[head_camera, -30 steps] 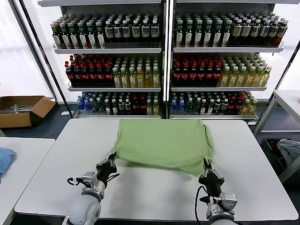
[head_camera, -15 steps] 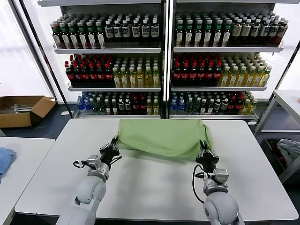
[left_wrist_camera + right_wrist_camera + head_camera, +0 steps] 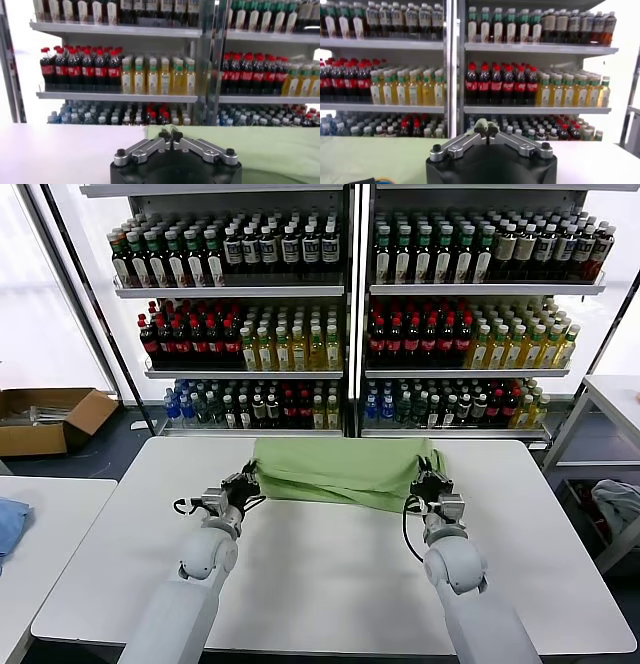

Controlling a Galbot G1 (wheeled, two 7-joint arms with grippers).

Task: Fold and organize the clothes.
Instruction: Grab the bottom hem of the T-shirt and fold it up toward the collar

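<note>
Evidently a fold is under way: the left tool [image 3: 247,484] is pinched shut on the near-left edge of the polo shirt [image 3: 340,471], carrying it toward the shelves across the far half of the table [image 3: 330,584]. On the other side, the right tool [image 3: 430,482] is likewise closed on a bit of green cloth at the shirt's right edge. Next, I judge, both should lower the lifted edge evenly onto the far edge and let go. Collar, buttons and chest print are hidden in the folded cloth.
</note>
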